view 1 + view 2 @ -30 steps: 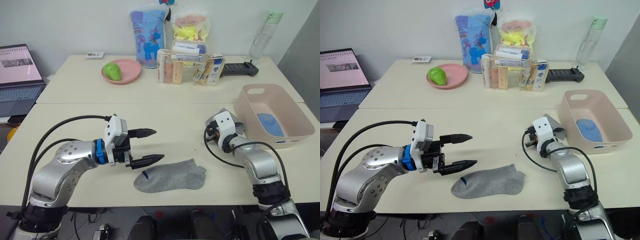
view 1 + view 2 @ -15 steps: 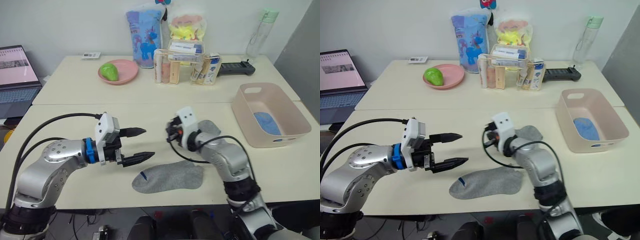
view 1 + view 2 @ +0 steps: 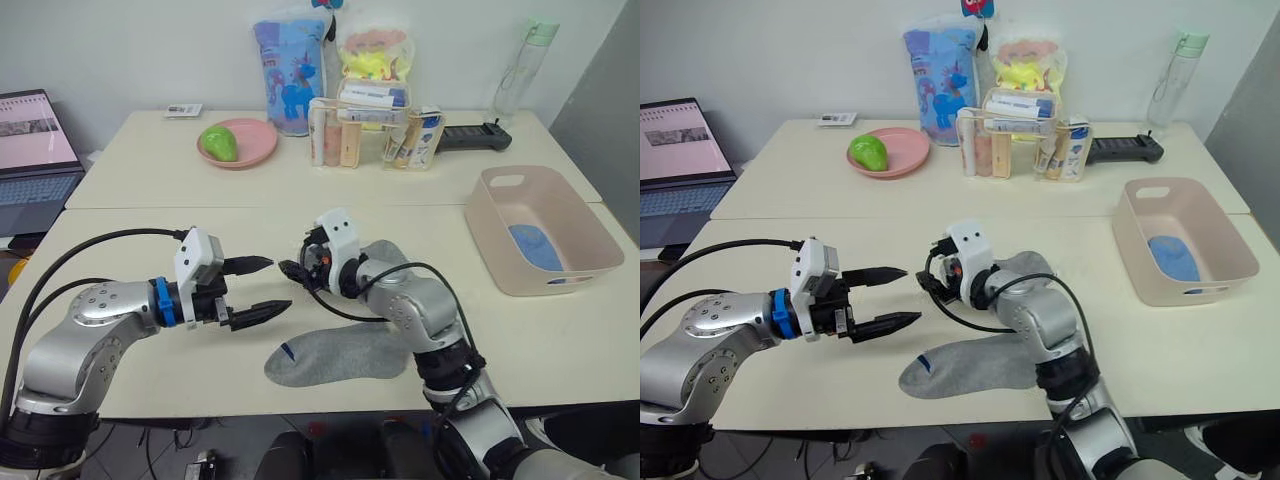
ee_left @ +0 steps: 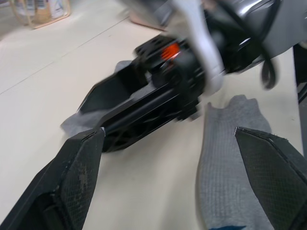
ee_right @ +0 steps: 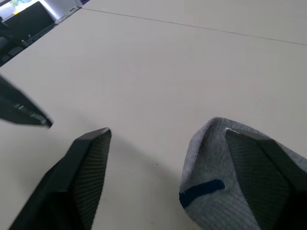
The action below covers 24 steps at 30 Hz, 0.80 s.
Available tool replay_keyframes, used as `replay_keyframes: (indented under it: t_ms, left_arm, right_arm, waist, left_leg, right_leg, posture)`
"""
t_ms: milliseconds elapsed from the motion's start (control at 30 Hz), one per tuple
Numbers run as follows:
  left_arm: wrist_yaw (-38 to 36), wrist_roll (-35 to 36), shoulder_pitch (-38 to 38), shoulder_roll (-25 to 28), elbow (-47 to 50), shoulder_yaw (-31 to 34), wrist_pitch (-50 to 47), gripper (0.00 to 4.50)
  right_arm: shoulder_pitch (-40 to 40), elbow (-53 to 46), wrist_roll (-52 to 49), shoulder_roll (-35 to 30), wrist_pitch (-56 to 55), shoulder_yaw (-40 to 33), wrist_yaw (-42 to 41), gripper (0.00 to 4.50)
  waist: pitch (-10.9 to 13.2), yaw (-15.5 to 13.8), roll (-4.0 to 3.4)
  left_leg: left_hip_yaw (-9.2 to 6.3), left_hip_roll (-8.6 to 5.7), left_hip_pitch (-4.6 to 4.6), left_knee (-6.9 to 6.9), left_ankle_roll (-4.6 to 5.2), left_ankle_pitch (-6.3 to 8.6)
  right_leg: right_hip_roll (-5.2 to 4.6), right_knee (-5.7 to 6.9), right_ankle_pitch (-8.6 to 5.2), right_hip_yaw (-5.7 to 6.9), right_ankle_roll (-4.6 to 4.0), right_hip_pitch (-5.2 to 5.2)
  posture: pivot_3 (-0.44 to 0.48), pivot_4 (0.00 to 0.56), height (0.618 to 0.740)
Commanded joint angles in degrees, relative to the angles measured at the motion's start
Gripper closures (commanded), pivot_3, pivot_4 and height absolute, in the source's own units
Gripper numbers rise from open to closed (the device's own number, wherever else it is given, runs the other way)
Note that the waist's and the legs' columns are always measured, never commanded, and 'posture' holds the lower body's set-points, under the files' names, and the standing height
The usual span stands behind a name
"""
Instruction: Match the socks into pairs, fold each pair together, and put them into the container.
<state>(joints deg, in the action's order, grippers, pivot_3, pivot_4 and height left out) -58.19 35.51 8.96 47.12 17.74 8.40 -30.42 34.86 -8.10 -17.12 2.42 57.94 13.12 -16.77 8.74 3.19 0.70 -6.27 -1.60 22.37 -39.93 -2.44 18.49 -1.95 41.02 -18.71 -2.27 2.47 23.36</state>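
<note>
A grey sock [image 3: 340, 352] with a small blue mark lies flat near the table's front edge. A second grey sock [image 3: 388, 254] lies crumpled behind my right forearm. My right gripper [image 3: 290, 272] hovers left of it, open with nothing between its fingers; in its wrist view the marked end of the second sock [image 5: 211, 160] lies below. My left gripper [image 3: 277, 284] is open and empty, its tips almost meeting the right gripper [image 4: 144, 105]. The pale pink container [image 3: 575, 215] stands at the right with a light blue sock [image 3: 530, 246] inside.
At the back stand a pink plate [image 3: 256, 150] with a green fruit, a clear organiser of bottles [image 3: 365, 130], two printed bags, a water bottle [image 3: 520, 65] and a black device [image 3: 475, 137]. A laptop [image 3: 35, 150] sits at far left.
My right arm swung left from beside the container to the table's middle, bringing the second grey sock along, and its jaws opened. My left gripper drew back slightly to the left.
</note>
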Motion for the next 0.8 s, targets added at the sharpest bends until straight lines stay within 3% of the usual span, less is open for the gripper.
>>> replay_keyframes:
  t_ms: [33, 267, 400, 500, 600, 800]
  left_arm:
    - [-0.69, -3.24, 0.53, 0.72, -2.96, 1.45, 4.66, 0.0]
    - [-5.42, -15.44, 2.36, 2.89, -9.44, -5.17, 18.96, 0.0]
    - [-6.36, -22.21, 8.87, -1.37, -15.62, -12.1, 28.65, 0.0]
    - [-6.44, -25.38, 12.77, -4.13, -20.7, -14.59, 34.3, 0.0]
    - [-7.53, -29.91, 18.16, -5.76, -30.07, -17.76, 42.23, 0.56]
    - [-7.78, -36.64, 28.07, -9.91, -47.69, -22.21, 54.83, 2.5]
  right_arm:
    - [-0.28, -10.29, -2.76, -7.53, 4.07, -1.61, -4.56, 0.07]
    - [-7.25, -23.32, -6.42, -26.54, 4.55, -3.42, -13.45, 0.07]
    - [-14.85, -28.48, -2.2, -42.44, -4.81, -1.36, -21.27, 0.07]
    - [-16.68, -27.04, 1.02, -46.49, -10.98, -0.67, -22.1, 0.07]
    - [-16.92, -25.39, 2.32, -47.26, -14.78, -1.1, -22.99, 0.0]
    - [-15.77, -19.6, 7.75, -48.69, -22.11, 0.4, -24.48, 0.0]
  waist:
    - [0.02, -0.09, -0.03]
    - [0.04, -0.09, -0.08]
    - [0.08, -0.79, -0.09]
    - [0.09, -1.09, -0.02]
    - [0.1, -0.8, 0.0]
    - [0.1, -0.94, 0.02]
  left_leg:
    - [0.0, 0.0, 0.01, -0.01, 0.0, 0.0]
    - [0.0, 0.0, 0.02, 0.07, 0.02, 0.01]
    - [0.0, -0.07, 0.08, 0.02, 0.24, 0.13]
    - [0.05, -0.12, 0.07, -0.04, 0.25, 0.13]
    - [0.08, -0.04, 0.03, -0.03, 0.24, 0.13]
    - [0.09, -0.09, 0.06, -0.08, 0.22, 0.12]
  right_leg:
    - [0.0, -0.01, 0.0, 0.01, 0.0, 0.0]
    - [-0.01, -0.08, 0.0, 0.0, 0.0, 0.0]
    - [-0.06, -0.14, 0.0, 0.06, 0.0, -0.06]
    - [-0.08, -0.15, 0.0, 0.1, 0.01, -0.11]
    - [-0.03, -0.07, 0.0, 0.1, 0.01, -0.1]
    - [-0.04, -0.09, 0.0, 0.12, 0.01, -0.09]
  posture:
    - [0.0, 0.15, 0.703]
    - [0.0, 0.15, 0.703]
    - [0.0, 0.15, 0.703]
    - [0.0, 0.15, 0.703]
    - [0.0, 0.15, 0.703]
    - [0.0, 0.15, 0.703]
